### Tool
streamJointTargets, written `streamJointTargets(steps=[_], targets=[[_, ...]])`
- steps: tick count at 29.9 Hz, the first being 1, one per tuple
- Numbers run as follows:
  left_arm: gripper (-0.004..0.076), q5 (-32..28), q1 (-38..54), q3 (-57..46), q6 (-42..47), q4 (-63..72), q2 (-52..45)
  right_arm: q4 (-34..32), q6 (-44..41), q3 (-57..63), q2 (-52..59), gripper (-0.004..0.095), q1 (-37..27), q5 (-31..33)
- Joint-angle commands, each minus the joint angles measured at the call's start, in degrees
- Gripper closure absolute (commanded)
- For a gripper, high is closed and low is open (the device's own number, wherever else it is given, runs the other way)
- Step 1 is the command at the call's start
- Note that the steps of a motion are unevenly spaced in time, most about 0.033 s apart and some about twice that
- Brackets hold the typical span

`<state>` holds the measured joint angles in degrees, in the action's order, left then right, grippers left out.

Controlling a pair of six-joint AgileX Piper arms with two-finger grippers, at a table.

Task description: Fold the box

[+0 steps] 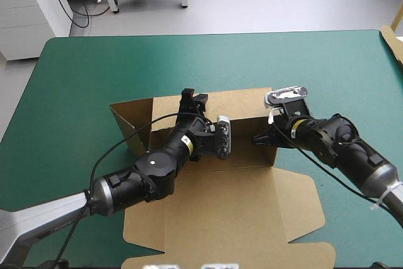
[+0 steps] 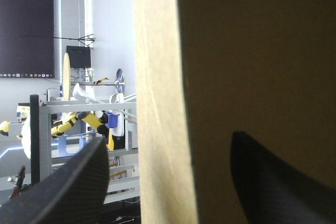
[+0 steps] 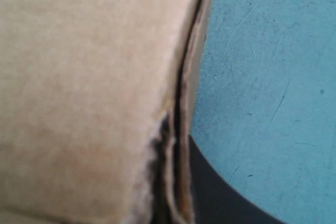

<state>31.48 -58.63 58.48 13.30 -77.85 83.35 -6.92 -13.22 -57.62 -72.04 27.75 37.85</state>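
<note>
Teal-green cloth covers the wide table (image 1: 75,80). Brown cut-board box (image 1: 220,212) lies at the table's middle, reaching to the near edge. Its far part has walls raised, and its lid panel lies flat toward the near edge. A strip of more brown board (image 1: 393,41) shows at the far right corner. The left gripper (image 1: 194,99) has its black fingers (image 2: 68,192) spread, straddling the box's far wall without pinching it. The right gripper (image 1: 263,137) is clamped on the box's right wall, with one finger (image 3: 226,200) pressed against the outside.
</note>
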Motion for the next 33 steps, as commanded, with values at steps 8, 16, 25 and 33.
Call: streamJointTargets(steps=[8, 16, 25, 33], targets=[[0.0229, 14.3, -11.0, 1.3, 0.8, -1.1, -4.5, -6.2, -5.7, -1.8, 1.4, 0.0928, -0.1, -5.5], [0.0229, 23.7, -19.3, 1.3, 0.8, -1.2, -4.7, -6.5, -5.7, -1.8, 1.4, 0.0928, -0.3, -5.6], [0.0229, 24.5, -25.5, 3.0, -0.4, -14.9, -4.7, -6.1, -5.7, -1.8, 1.4, 0.0928, -0.3, -4.7], [0.0236, 18.6, -20.5, 19.1, -7.1, 2.0, -4.7, -5.6, -5.7, -3.1, 1.4, 0.0928, -0.3, -0.3]])
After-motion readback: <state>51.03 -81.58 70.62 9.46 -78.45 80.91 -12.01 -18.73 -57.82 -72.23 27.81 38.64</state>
